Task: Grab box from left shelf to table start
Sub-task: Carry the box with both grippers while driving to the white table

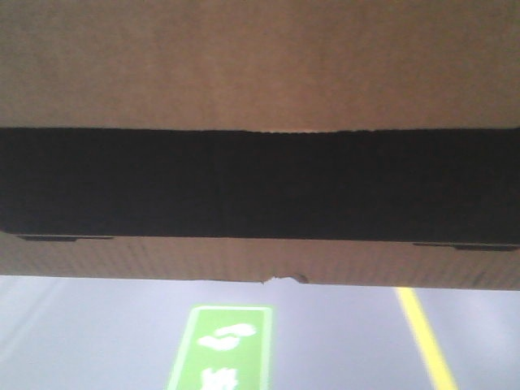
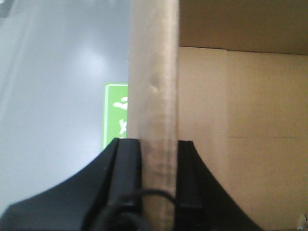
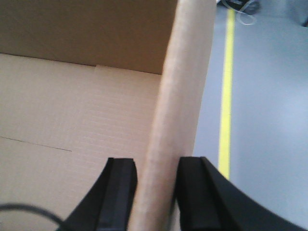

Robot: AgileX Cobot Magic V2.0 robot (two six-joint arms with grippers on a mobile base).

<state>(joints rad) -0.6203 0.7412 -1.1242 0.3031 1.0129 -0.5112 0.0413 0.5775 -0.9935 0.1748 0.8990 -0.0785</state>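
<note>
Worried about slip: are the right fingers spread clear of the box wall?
No, the right fingers press against both sides of the box wall.

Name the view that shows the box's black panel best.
The front view: the black panel runs across the whole frame. The left wrist view shows the box wall edge-on in the left gripper, plus bare cardboard inside; the right wrist view shows the same in the right gripper.

matt corrugated cardboard box (image 1: 260,65), glossy grey floor (image 1: 341,341)
</note>
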